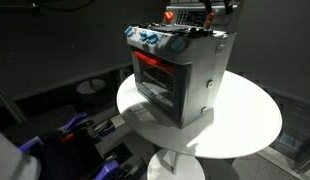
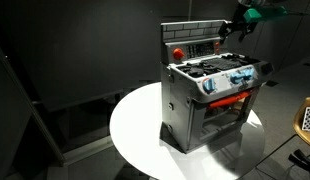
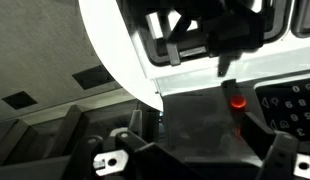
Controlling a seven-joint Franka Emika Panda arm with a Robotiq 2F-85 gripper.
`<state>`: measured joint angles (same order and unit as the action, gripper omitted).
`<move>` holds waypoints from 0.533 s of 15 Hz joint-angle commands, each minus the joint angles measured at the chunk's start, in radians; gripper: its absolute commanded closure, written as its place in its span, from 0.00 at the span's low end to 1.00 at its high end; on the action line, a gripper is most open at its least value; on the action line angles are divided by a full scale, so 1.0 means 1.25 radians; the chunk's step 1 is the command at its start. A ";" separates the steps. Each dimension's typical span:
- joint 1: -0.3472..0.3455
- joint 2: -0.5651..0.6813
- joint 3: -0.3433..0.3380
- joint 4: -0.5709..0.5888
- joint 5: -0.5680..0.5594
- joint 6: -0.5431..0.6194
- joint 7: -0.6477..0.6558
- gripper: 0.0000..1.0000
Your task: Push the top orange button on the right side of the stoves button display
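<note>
Dark fingers spread wide, empty, near the button display.

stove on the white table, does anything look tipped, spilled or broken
Nothing stands out. The stove stands upright on the round white table, its button display upright at the back; nothing looks spilled or broken.

Item: round white table, showing in both exterior views, sitting on a single white pedestal.
Load: 1 pc, the stove, standing upright directly on the tabletop.
Posn: the stove's window side is sitting near the table rim. A wide strip of white top is lying behind the stove, w/ a narrower strip in front.
Wrist view: white table edge curving beside the stove.
</note>
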<state>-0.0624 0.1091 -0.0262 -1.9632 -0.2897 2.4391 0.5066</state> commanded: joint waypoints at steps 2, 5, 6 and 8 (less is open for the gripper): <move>0.027 0.042 -0.025 0.056 -0.003 -0.015 0.014 0.00; 0.033 0.059 -0.034 0.072 0.002 -0.013 0.008 0.00; 0.034 0.064 -0.036 0.076 0.003 -0.012 0.007 0.00; 0.036 0.067 -0.039 0.079 0.009 -0.014 0.002 0.00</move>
<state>-0.0332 0.1599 -0.0561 -1.9129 -0.2895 2.4370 0.5074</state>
